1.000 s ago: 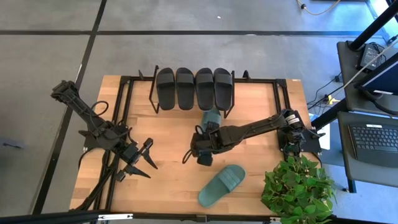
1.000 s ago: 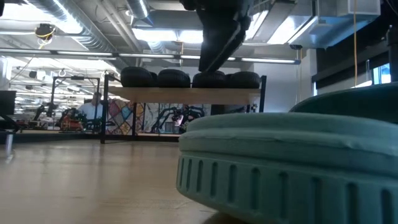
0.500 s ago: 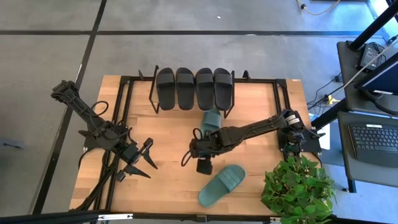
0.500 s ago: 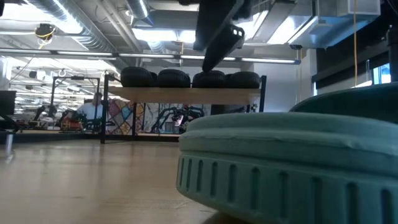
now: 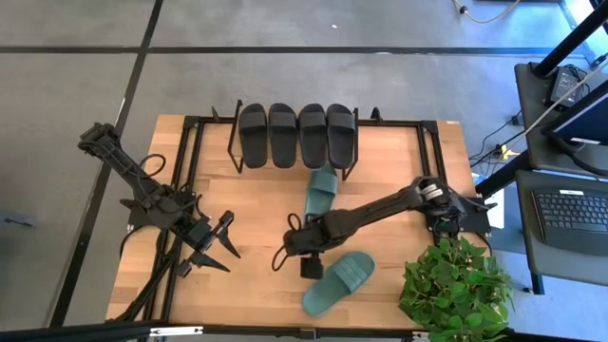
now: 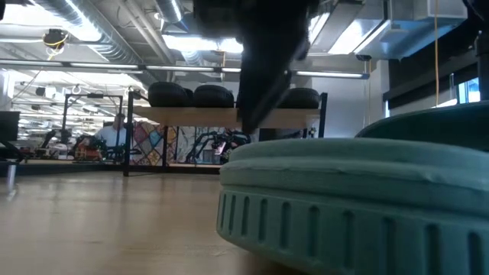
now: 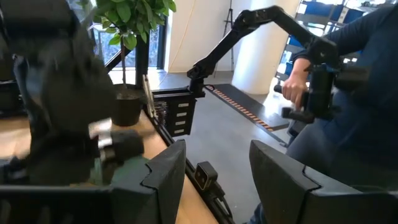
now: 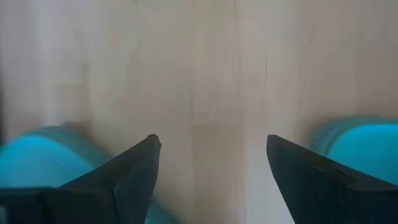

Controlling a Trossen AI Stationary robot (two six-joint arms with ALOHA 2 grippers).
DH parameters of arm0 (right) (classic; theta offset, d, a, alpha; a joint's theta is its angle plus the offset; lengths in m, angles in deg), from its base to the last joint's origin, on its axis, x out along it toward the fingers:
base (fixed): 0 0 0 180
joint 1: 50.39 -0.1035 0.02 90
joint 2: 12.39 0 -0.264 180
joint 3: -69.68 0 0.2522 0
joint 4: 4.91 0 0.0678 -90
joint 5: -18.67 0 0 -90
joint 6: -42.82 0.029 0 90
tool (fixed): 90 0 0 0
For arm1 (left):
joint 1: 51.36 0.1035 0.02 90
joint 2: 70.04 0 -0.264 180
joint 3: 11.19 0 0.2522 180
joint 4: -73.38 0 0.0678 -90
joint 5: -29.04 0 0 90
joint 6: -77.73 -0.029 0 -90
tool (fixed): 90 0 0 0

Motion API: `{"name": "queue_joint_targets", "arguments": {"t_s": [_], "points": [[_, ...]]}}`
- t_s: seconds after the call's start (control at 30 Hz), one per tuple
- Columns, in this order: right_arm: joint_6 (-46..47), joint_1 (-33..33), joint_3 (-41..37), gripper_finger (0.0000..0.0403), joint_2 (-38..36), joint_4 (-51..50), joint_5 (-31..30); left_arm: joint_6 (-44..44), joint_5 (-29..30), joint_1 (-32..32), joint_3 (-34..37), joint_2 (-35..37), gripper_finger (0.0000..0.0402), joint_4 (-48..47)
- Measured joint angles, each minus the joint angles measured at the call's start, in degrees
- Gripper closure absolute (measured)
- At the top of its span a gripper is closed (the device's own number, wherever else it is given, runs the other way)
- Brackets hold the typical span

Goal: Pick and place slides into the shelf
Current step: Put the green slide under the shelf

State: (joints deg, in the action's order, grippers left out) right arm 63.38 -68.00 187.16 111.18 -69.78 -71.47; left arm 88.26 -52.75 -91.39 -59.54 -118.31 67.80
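Note:
Four black slides (image 5: 296,133) lie side by side on the shelf (image 6: 191,114) at the table's far edge. One green slide (image 5: 321,192) lies flat on the table just in front of the shelf. The other green slide (image 5: 339,282) lies near the near edge and fills the low view's foreground (image 6: 359,198). My right gripper (image 5: 306,264) hangs open over bare wood (image 8: 211,140) between the two green slides, pointing down and holding nothing. My left gripper (image 5: 220,249) waits open at the table's left (image 7: 217,155).
A potted plant (image 5: 456,285) stands at the near right corner, close to the near green slide. Black frame rails (image 5: 180,218) run along the table's left side and behind the shelf. A person (image 7: 348,112) stands beyond the table. Bare wood lies mid-table.
My right gripper has drawn away from the green slide by the shelf, moving toward the near edge and lower, to a spot beside the other green slide. The slide by the shelf, half hidden under the arm before, now shows more.

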Motion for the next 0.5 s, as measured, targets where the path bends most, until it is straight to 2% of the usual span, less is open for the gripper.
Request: {"name": "queue_joint_targets", "arguments": {"t_s": [0.2,0.5], "points": [[-0.1,0.4,0.0,0.0109,3.8,-2.5,-1.0,2.8,0.0,0.0,0.0,0.0,0.023,0.0],[-0.3,2.0,0.0,0.0109,4.5,-5.5,-4.7,3.0,0.0,0.0,0.0,0.0,0.023,0.0]]}}
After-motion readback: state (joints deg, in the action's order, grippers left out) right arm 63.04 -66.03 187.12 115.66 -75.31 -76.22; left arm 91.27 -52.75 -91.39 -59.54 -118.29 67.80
